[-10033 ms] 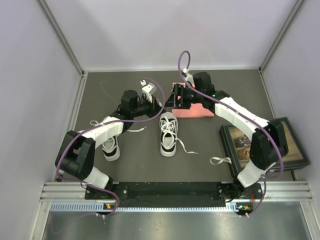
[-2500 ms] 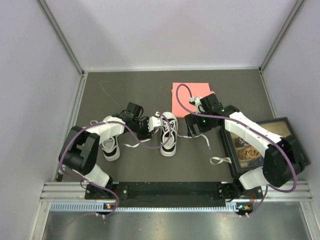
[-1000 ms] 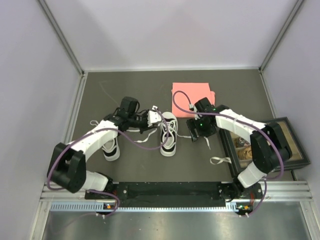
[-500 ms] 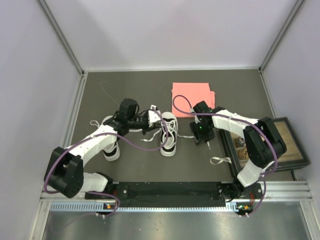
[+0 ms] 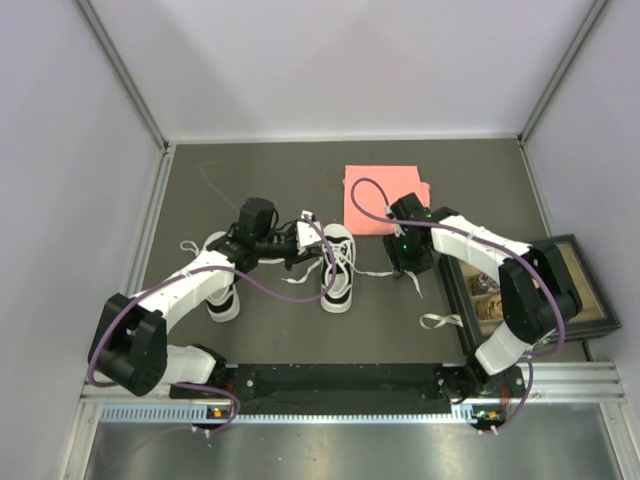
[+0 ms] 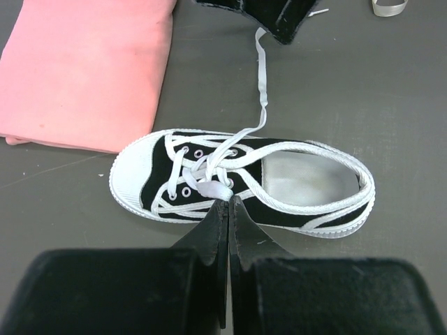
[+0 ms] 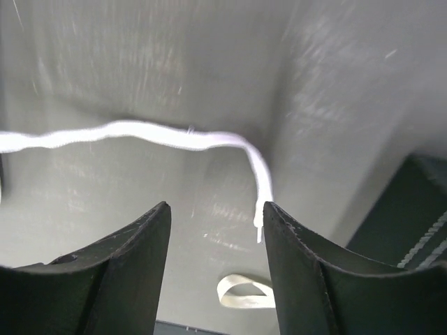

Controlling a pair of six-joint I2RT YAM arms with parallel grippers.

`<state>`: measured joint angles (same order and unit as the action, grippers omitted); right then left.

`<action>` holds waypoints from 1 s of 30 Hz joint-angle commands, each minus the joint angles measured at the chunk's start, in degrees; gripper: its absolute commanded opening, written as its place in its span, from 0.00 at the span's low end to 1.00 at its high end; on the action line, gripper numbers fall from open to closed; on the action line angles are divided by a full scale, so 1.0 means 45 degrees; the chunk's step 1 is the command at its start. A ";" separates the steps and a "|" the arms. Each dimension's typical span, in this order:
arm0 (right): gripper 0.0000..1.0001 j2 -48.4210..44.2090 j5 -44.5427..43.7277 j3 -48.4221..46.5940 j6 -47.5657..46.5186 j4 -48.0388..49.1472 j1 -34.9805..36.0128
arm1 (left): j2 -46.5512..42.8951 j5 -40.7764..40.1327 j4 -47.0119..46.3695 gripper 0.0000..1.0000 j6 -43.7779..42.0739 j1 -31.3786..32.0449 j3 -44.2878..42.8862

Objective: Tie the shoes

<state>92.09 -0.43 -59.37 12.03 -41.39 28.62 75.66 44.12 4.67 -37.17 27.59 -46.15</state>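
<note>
white lace (image 6: 209, 187) in left gripper (image 6: 228, 202) | right gripper (image 7: 216, 209) agape | pink cloth (image 6: 84, 70) near shoe (image 6: 307, 178)

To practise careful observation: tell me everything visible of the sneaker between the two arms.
The sneaker is a small low-top: black canvas-like sides, white rubbery toe cap and sole, pale insole. It stands upright on the dark table, its toe end nearest the pink cloth and touching it. Its white laces are untied: the shut left gripper seems to pinch one strand at the eyelets; another strand trails off towards the right gripper.
</note>
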 commanded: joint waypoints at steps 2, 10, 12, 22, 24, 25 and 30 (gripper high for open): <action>0.56 0.0452 -0.0725 -0.0479 -0.0057 -0.0159 -0.0247 | -0.0055 0.0313 -0.0529 0.00 -0.0022 0.0098 -0.0076; 0.54 0.1096 -0.1349 -0.0009 0.0236 0.0232 -0.0228 | -0.0055 0.0352 -0.0354 0.00 -0.0198 0.0216 -0.0096; 0.52 0.1291 -0.1428 0.0089 0.0236 0.0310 -0.0228 | -0.0075 0.0313 -0.0373 0.00 -0.0178 0.0274 -0.0096; 0.00 0.1490 -0.0963 -0.2091 0.0002 -0.0412 -0.0481 | -0.0075 0.0235 -0.0451 0.00 -0.0685 0.0294 0.0139; 0.00 0.1177 -0.0068 -0.2856 -0.0018 -0.0237 -0.0481 | -0.0133 0.0235 -0.0471 0.00 -0.0802 0.0313 0.0158; 0.00 0.0982 0.0383 -0.3614 -0.0076 -0.0121 -0.0481 | -0.0172 0.0235 -0.0490 0.00 -0.0900 0.0313 0.0139; 0.00 0.1525 0.3155 -0.5982 0.0041 0.0796 -0.0326 | -0.0348 0.0547 -0.0762 0.00 -0.1601 0.0294 0.0431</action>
<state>99.81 2.74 -77.65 12.19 -42.92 26.83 75.64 44.16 4.40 -40.77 28.69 -45.36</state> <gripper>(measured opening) 0.009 0.009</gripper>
